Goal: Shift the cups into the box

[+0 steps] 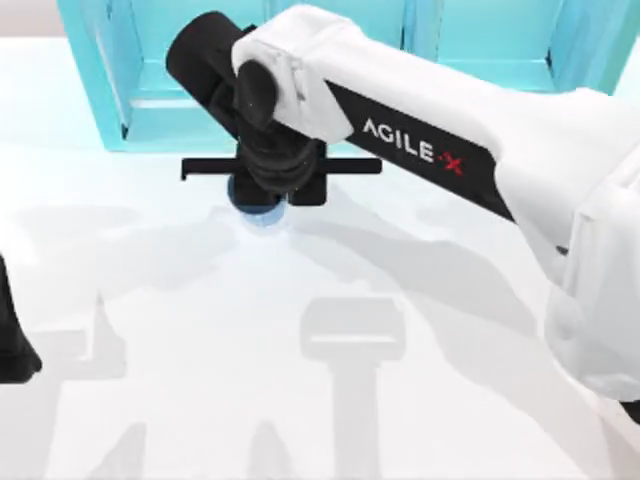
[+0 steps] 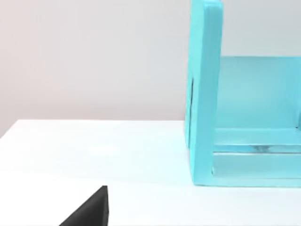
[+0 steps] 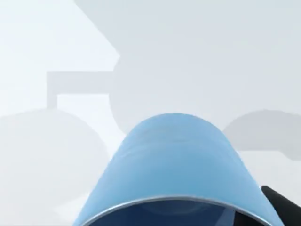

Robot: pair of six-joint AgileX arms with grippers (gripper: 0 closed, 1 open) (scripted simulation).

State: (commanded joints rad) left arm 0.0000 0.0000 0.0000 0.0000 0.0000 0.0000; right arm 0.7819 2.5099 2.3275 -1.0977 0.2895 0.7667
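Observation:
A plain blue cup (image 1: 262, 208) sits just in front of the turquoise shelf, under my right gripper (image 1: 278, 190), which reaches in from the right. Dark fingers pinch the wall of the cup, one inside it and one outside. In the right wrist view the blue cup (image 3: 174, 165) is seen from its rim end, with one dark fingertip (image 3: 282, 207) pressed to its wall. Whether the cup touches the table I cannot tell. The box is out of view. My left arm (image 1: 12, 340) is parked at the left edge.
A big turquoise shelf unit (image 1: 330, 40) runs along the back of the table, also seen as the shelf unit (image 2: 207, 94) in the left wrist view. The white tabletop (image 1: 200, 400) in front carries only arm shadows.

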